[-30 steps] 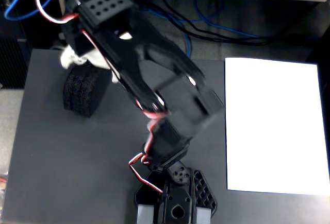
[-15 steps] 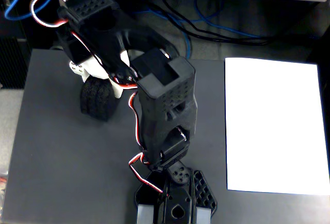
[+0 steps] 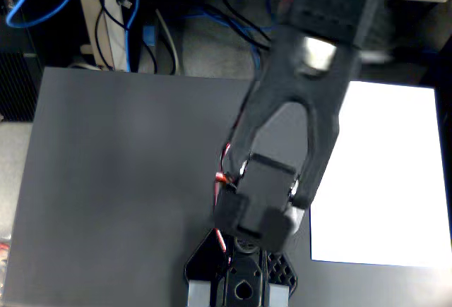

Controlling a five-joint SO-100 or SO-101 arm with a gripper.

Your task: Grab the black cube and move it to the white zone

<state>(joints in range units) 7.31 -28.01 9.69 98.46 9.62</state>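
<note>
The white zone is a white paper sheet on the right side of the dark grey mat. The glossy black arm reaches from the bottom of the fixed view up over the mat's middle. Its gripper is at the arm's far end, toward the top, and its fingertips are cut off by the frame. I cannot tell whether the jaws are open or shut. The black cube does not show clearly. A dark, rough-patterned patch sits on the right side of the arm's base, and I cannot tell whether it is the cube or a part of the base.
Blue and black cables and a table leg lie beyond the mat's far edge. The mat's left half holds nothing visible. Red wires run along the arm near its base.
</note>
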